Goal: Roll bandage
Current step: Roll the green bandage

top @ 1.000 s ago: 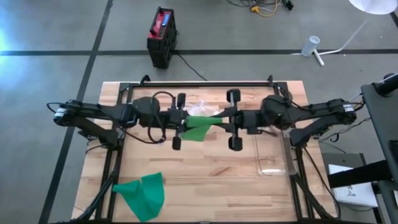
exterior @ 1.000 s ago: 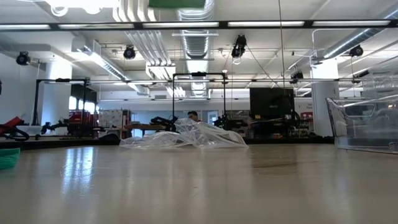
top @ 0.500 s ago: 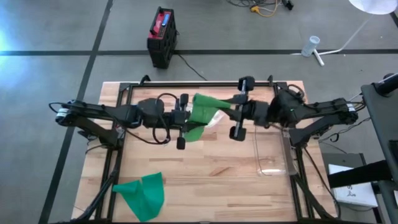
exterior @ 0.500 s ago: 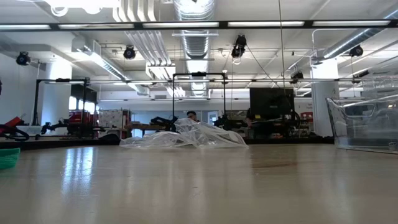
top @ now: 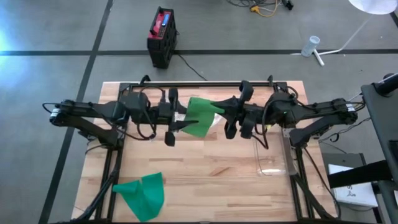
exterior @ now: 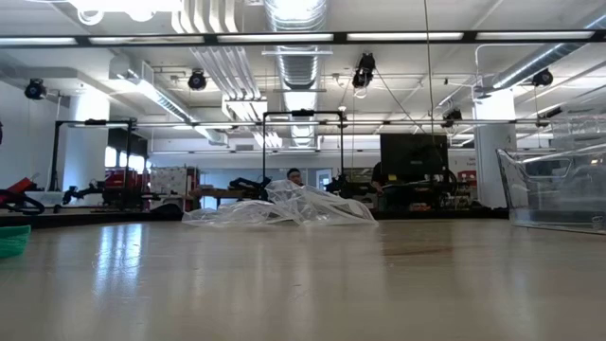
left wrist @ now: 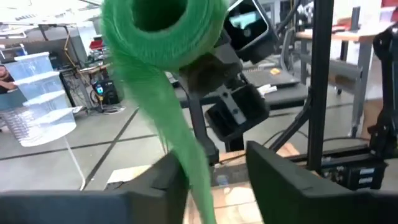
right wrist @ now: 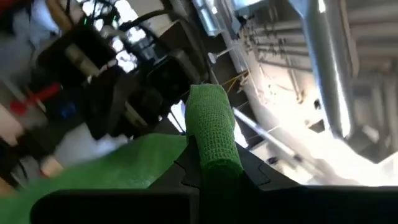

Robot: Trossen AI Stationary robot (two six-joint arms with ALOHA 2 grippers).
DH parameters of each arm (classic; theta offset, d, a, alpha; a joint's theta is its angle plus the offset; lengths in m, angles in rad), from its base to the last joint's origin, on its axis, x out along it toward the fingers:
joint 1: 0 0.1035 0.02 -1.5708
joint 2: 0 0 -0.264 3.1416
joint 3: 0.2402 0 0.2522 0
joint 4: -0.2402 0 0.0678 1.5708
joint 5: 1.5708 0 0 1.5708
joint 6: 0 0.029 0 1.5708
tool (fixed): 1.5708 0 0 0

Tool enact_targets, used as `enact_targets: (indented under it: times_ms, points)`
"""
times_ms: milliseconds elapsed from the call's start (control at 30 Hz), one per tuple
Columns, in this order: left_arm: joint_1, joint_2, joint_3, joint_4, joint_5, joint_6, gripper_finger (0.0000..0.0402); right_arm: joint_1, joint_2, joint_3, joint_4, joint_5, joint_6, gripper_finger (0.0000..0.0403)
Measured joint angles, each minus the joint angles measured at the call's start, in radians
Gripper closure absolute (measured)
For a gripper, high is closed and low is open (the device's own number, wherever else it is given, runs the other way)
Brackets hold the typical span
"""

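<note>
Rolling is under way above the bench [top: 205, 168], upper centre of the high view. The right end effector [top: 231, 118] clenches the green bandage roll [right wrist: 212, 127]; the loose tail runs lengthwise toward the left end effector [top: 173, 120], whose fingers stand parted around it. Next, I judge, the left must re-pinch the tail for tension.

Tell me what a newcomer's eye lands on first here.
The bright green bandage stretched in mid-air between the left gripper and right gripper, above the table's far middle; its rolled end sits clamped in the right gripper. A second green bandage lies crumpled at the near-left corner.
</note>
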Motion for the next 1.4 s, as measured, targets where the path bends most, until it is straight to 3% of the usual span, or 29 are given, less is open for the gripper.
enact_targets:
  times_ms: [67, 267, 400, 567, 800, 1300, 1400]
  points:
    - [0.000, -0.015, 0.017, -0.039, -0.011, 0.015, 0.0245, 0.001, 0.001, -0.001, -0.002, -0.001, -0.079, 0.0374]
    - [0.001, -0.071, 0.138, -0.162, -0.172, 0.039, 0.0167, 0.006, 0.001, -0.002, -0.009, 0.001, -0.254, 0.0374]
    - [0.000, -0.066, 0.175, -0.179, -0.145, -0.003, 0.0123, 0.006, 0.001, -0.002, -0.014, 0.004, -0.404, 0.0374]
    - [0.005, -0.052, 0.255, -0.245, -0.055, -0.210, 0.0087, 0.006, 0.023, -0.002, -0.031, -0.005, -0.646, 0.0374]
    - [0.010, 0.001, 0.348, -0.418, -0.051, -0.321, 0.0077, 0.006, 0.068, -0.003, -0.026, 0.032, -0.916, 0.0374]
    - [0.045, 0.058, 0.380, -0.571, -0.067, -0.305, 0.0073, 0.006, 0.087, -0.003, -0.032, 0.074, -1.262, 0.0374]
    - [0.048, 0.058, 0.379, -0.575, -0.012, -0.267, 0.0072, 0.006, 0.087, -0.003, -0.033, 0.059, -1.313, 0.0374]
